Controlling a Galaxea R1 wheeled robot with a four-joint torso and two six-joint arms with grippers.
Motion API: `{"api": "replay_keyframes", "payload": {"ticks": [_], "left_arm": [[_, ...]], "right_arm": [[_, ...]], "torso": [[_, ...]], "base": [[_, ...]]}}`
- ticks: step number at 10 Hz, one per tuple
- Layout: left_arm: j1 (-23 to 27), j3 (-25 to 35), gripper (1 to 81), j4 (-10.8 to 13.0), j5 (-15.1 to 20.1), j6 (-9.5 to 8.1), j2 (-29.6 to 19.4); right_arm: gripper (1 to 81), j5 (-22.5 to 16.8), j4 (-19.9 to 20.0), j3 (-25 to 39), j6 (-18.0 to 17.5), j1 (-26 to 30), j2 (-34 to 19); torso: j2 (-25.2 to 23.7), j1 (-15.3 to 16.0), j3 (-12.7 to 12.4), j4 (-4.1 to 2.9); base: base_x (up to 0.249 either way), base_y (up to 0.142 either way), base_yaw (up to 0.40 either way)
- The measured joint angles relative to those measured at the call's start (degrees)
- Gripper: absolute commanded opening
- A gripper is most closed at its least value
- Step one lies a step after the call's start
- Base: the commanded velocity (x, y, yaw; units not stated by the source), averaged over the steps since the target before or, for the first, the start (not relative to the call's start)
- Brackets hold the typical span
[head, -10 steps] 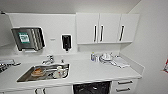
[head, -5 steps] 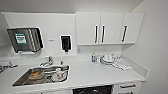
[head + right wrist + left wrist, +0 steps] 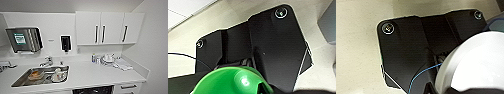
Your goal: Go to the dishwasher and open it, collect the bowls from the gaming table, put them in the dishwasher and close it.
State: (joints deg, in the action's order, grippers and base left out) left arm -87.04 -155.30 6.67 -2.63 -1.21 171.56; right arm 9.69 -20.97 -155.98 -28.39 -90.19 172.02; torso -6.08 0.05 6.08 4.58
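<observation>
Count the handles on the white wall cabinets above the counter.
3. All are dark vertical bars: two close together where the left and middle doors meet, left handle and middle handle, and the right handle on the door nearest the side wall.

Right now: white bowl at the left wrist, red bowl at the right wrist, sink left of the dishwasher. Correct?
One error: the bowl at the right wrist is green, as the right wrist view shows. The white bowl at the left wrist and the sink left of the dishwasher stand.
</observation>
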Motion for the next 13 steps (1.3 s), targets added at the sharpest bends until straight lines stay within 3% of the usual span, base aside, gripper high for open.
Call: {"api": "replay_keyframes", "payload": {"ticks": [3,5,9,13], "left_arm": [[0.44,0.96,1.0,0.0,-0.43,0.02,-0.74],[0.63,4.78,1.0,0.0,-0.54,0.02,-2.54],[2.4,18.03,1.0,0.0,-0.91,0.02,-10.78],[2.58,35.56,1.0,0.0,-2.51,0.09,-23.47]], "right_arm": [[1.0,-0.02,0.0,4.55,-0.18,0.24,-2.36],[1.0,0.26,0.02,11.5,-0.22,0.57,-5.78],[1.0,0.89,0.18,18.77,-0.6,1.95,-13.75],[1.0,1.19,0.2,19.43,-0.6,3.52,-12.9]], "torso": [[0.0,-0.05,0.46,0.0],[-0.02,-0.1,3.41,0.0],[0.0,-0.05,11.13,0.0],[0.05,0.02,12.22,0.0]], "base": [[0.0,0.0,0.0],[0.0,0.0,0.0],[0.0,0.0,0.0],[0.0,0.0,0.0]]}}
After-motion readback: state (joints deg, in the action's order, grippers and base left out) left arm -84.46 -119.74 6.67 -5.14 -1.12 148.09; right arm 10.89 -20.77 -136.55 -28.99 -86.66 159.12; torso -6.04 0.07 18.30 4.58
